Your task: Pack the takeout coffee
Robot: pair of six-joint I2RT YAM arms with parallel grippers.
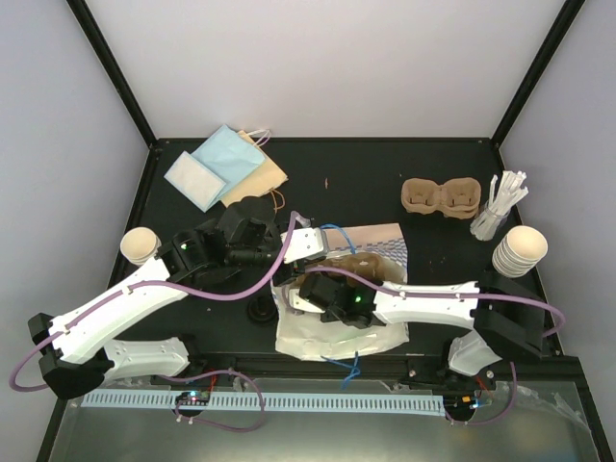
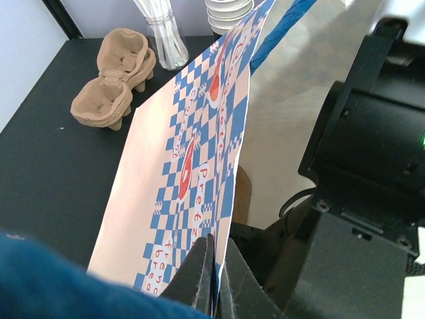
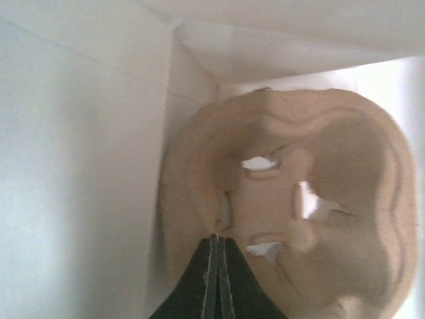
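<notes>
Pincer work sits at the middle of the scene. The right pincer (image 3: 216, 242) has its two black tips pressed together on the wall of a brown pulp tray (image 3: 312, 199), which hangs deep inside the paper bag (image 3: 80, 166), white bag walls close on every side. The left pincer (image 2: 216, 249) is clamped on the bag's upper edge, the blue-checked, red-printed face stretching away from its tips and holding the mouth agape.

In the overhead view the bag lies near the front middle of the black tabletop (image 1: 385, 173), with both arms meeting over it. Just to its left a small black lid (image 1: 260, 310) rests on the surface. Further left, beside the left arm's elbow, a short stack of cups stands alone. At the right edge a stack of cups (image 1: 520, 250) stands mouth up, and just behind it white stir sticks (image 1: 502, 204) fan out of a clear holder. Left of the sticks, well apart from the bag, spare trays (image 1: 440, 197) sit nested together. At the far left corner blue napkins (image 1: 207, 166) overlap a piece of tan paper (image 1: 265, 178).

The surface is matte black, with a few pale specks. A plain white back wall (image 1: 327, 58) rises behind it, and black frame posts (image 1: 111, 72) slant up from the rear corners, with pale side panels beyond.
</notes>
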